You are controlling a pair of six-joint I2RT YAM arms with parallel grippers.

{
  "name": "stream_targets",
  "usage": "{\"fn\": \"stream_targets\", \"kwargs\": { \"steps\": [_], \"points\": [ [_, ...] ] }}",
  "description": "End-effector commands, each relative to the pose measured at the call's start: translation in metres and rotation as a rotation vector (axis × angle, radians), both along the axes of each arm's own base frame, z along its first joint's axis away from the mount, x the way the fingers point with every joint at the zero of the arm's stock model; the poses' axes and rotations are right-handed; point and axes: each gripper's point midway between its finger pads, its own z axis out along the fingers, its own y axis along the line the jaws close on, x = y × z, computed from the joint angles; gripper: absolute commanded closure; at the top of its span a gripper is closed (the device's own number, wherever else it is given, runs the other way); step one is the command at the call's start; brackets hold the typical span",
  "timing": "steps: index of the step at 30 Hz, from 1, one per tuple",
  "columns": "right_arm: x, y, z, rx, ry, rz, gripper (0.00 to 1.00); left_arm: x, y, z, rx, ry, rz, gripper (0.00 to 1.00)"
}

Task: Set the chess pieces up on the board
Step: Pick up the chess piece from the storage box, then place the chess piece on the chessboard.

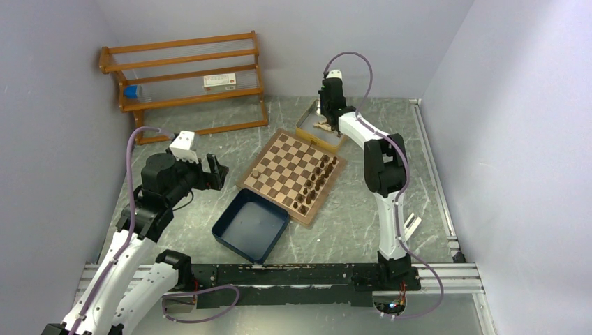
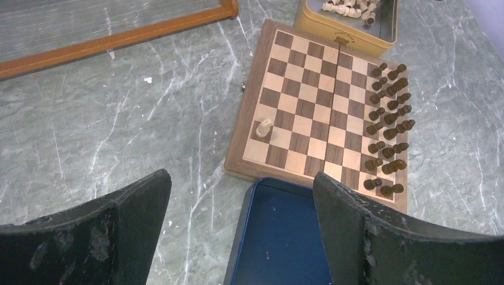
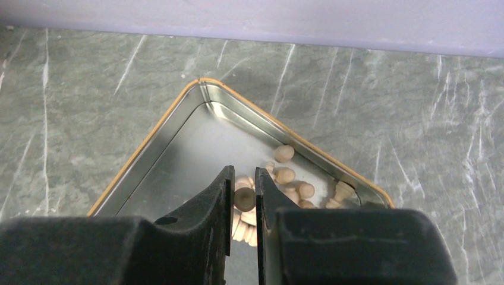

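Observation:
The board lies mid-table. Two rows of dark chess pieces stand along its right side. One light piece stands alone near its left edge. Several more light pieces lie heaped in the metal tin behind the board. My right gripper reaches down into the tin, shut on a round wooden piece seen end-on. My left gripper hangs open and empty left of the board, above the table and the tray's corner.
A navy blue tray touches the board's near edge. A wooden rack leans at the back left. A small white object lies beside the right arm. Walls close in on three sides.

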Motion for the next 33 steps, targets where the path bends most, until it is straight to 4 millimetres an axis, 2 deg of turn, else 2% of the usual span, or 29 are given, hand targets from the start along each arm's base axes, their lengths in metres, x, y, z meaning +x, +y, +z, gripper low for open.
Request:
{"fn": "stream_targets", "kwargs": {
  "steps": [1,5,9,16,21,24,28,33],
  "points": [
    [-0.013,0.008,0.031,0.038,-0.013,0.019,0.92,0.002,0.004,0.014,-0.011,-0.047,0.023,0.07],
    [-0.029,0.023,0.052,0.062,-0.03,0.065,0.91,0.002,0.006,0.016,-0.012,-0.057,0.033,0.07],
    [-0.052,0.049,0.071,0.071,-0.039,0.143,0.91,0.002,0.007,0.015,-0.007,-0.053,0.038,0.07],
    [-0.111,0.118,0.096,0.056,-0.116,0.339,0.91,0.003,0.009,0.013,-0.003,-0.043,0.051,0.07],
    [-0.16,0.173,0.102,0.069,-0.13,0.514,0.9,0.001,0.011,0.016,-0.007,-0.054,0.061,0.07],
    [-0.187,0.197,0.103,0.094,-0.136,0.6,0.89,0.001,0.02,0.02,-0.003,-0.069,0.108,0.07],
    [-0.227,0.226,0.096,0.126,-0.16,0.737,0.89,0.0,0.029,0.025,0.0,-0.091,0.155,0.07],
    [-0.263,0.251,0.086,0.094,-0.176,0.849,0.89,0.001,0.038,0.027,0.009,-0.101,0.207,0.07]
  ]
}}
